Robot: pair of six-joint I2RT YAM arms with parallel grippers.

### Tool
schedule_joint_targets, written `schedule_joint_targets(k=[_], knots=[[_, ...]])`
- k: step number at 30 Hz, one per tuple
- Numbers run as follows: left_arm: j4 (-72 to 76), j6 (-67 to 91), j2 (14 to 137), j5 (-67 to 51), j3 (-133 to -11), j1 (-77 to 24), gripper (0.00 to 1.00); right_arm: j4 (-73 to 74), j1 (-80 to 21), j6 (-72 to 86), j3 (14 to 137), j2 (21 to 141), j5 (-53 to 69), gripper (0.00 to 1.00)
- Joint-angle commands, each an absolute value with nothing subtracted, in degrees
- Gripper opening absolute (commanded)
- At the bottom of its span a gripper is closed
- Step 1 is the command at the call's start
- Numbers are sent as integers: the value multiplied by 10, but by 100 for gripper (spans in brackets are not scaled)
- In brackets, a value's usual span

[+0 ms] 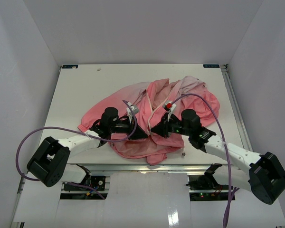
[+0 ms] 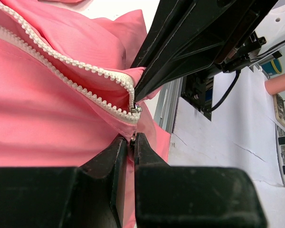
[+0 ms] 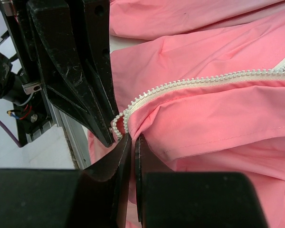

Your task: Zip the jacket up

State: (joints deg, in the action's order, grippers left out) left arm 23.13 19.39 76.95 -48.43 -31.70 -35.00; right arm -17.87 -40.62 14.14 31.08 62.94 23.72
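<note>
The salmon-pink jacket point(image 1: 152, 102) lies crumpled on the white table point(image 1: 80, 85), open down the front. Both grippers meet at its near hem. My left gripper point(image 1: 144, 134) is shut on the hem fabric and a small metal zipper piece point(image 2: 132, 138), just below the zipper's lower end point(image 2: 134, 109). The two rows of white teeth point(image 2: 61, 59) run apart up to the left. My right gripper point(image 1: 155, 129) is shut on the pink fabric point(image 3: 204, 123) right at the end of its zipper row point(image 3: 190, 80). The right fingers point(image 2: 180, 52) show black in the left wrist view, tip beside the zipper end.
The table's front edge with a metal rail point(image 1: 147, 167) lies just in front of the grippers. Purple cables point(image 1: 23, 142) loop off both arms. A drawstring with a toggle point(image 1: 184, 153) lies on the table near the front edge. White walls close in the table on three sides.
</note>
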Motion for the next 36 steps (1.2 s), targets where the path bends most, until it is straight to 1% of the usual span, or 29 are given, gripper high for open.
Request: schedule_joint_targets(k=[1,11,18,22,24,25,27,29,33,36], knots=[[220,182,762,-509,-329,-358,0,-281,-408,170,303,615,262,8],[219,170,773,-543,-336,-371,0,-302,-406,187,313,626,266,8],[179,148,780,-517,-346,-383,0,-311,-405,193,317,623,261,8],[168,153,760,-472,-348,-383,0,-315,-405,197,309,625,271,8],[169,163,740,-432,-347,-383,5,-325,-406,199,301,626,276,8],[170,168,731,-414,-347,-383,10,-329,-405,200,296,627,276,8],[174,175,710,-395,-345,-383,23,-332,-406,200,291,629,276,8],[174,180,698,-384,-345,-383,31,-333,-406,200,292,634,279,8],[175,187,686,-378,-347,-383,40,-336,-406,201,294,637,281,8],[179,193,684,-377,-347,-383,42,-337,-406,203,294,638,281,8]])
